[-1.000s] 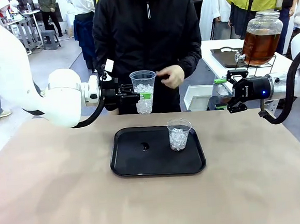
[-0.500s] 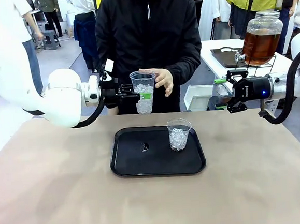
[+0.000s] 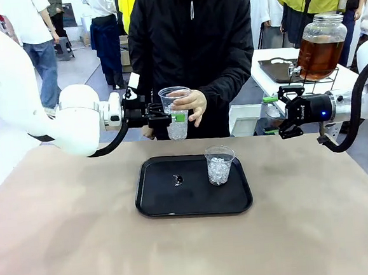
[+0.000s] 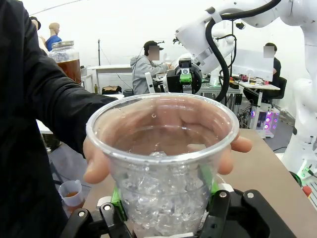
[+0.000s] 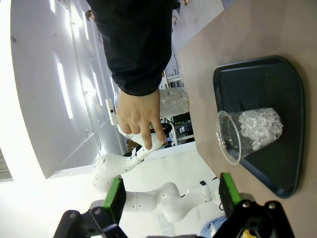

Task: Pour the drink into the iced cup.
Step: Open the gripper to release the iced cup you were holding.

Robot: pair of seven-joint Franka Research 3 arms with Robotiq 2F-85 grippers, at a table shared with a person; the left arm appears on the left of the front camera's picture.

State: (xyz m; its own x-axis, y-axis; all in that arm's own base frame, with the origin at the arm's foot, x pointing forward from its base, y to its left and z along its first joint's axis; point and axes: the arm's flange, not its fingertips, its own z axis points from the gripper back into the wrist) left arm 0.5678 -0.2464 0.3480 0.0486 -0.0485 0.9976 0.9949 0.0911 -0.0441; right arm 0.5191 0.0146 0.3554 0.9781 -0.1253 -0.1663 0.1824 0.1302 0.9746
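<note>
Floor [image 3: 80,72]: smooth, grey
Side table [image 3: 275,87]: white, far right
Stool [image 3: 63,48]: grey, far left
Wall [image 4: 124,25]: plain white
Light strips [image 5: 63,89]: long, bright, overhead

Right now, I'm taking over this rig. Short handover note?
Left gripper: shut on an iced cup, held upright in the air at the table's far side; the person's hand is wrapped around that cup.
Right gripper: open, empty, off the table's right side.
Second iced cup: upright on the black tray.
Drink: in the glass jar at far right.
Done: nothing poured; both cups show ice alone.
Left: pour the drink into an iced cup.
</note>
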